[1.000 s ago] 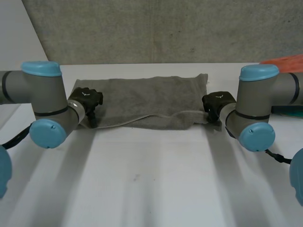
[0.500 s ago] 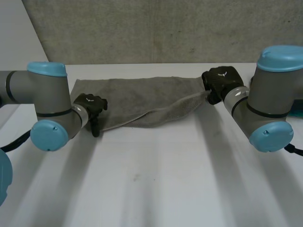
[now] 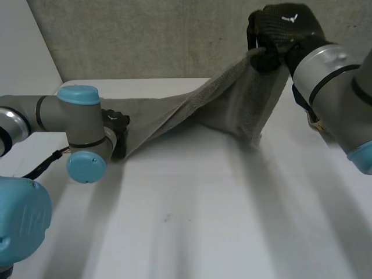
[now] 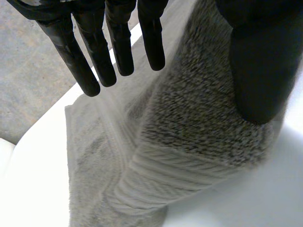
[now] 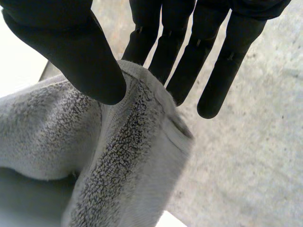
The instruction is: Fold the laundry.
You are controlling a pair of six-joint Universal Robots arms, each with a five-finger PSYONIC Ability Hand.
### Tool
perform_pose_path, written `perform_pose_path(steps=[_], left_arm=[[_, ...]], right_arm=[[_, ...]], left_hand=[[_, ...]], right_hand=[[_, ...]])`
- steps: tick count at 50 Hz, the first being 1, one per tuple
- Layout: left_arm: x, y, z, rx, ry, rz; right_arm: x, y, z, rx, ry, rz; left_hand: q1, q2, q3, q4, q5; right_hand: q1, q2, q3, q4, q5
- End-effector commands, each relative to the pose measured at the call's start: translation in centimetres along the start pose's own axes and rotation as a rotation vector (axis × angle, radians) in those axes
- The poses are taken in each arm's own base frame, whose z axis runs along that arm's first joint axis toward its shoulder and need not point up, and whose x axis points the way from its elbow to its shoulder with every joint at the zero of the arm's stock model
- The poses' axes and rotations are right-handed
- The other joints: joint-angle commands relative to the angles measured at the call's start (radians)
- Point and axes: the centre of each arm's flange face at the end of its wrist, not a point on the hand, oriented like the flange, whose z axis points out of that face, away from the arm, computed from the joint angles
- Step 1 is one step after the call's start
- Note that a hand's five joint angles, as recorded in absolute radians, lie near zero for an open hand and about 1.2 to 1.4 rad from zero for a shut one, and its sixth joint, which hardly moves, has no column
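Observation:
A grey towel (image 3: 232, 107) stretches from the table at the left up to my raised right hand (image 3: 285, 32). That hand is shut on the towel's right end, which hangs high above the table's far side. In the right wrist view the thumb (image 5: 71, 47) and straight fingers pinch a bunched edge of the towel (image 5: 118, 179). My left hand (image 3: 116, 125) stays low at the towel's left end on the table. Its fingers (image 4: 94, 52) are straight and spread above the towel (image 4: 189, 142), and its thumb (image 4: 260, 61) rests on the cloth.
The white table (image 3: 203, 203) runs from the towel to the near edge. A grey wall (image 3: 145, 35) stands close behind the table's far edge. My left arm's wrist (image 3: 81, 133) is just beside the towel's left end.
My right hand has risen high, lifting the towel's right end off the table. The towel now slopes up from the left hand, which has stayed at its left end.

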Motion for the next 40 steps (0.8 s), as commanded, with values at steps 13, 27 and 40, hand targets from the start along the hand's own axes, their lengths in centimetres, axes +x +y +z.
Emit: perform_pose_path(steps=[13, 27, 40], left_arm=[[-7.9, -0.6, -1.6, -0.033, -0.066, 0.010], [-12.8, -10.4, -14.3, 0.221, 0.118, -0.058], [-12.8, -6.8, -5.7, 0.101, 0.095, 0.042]], right_arm=[[2.0, 2.0, 1.3, -0.046, 0.054, -0.108], [3.5, 0.5, 0.9, -0.026, 0.094, -0.313], [1.6, 7.4, 4.7, -0.144, 0.060, -0.490]], left_hand=[[0.907, 0.907, 0.905, 0.901, 0.900], [0.907, 0.907, 0.905, 0.901, 0.900], [0.907, 0.907, 0.905, 0.901, 0.900]], right_hand=[[0.252, 0.213, 0.210, 0.203, 0.219], [0.252, 0.213, 0.210, 0.203, 0.219], [0.252, 0.213, 0.210, 0.203, 0.219]])
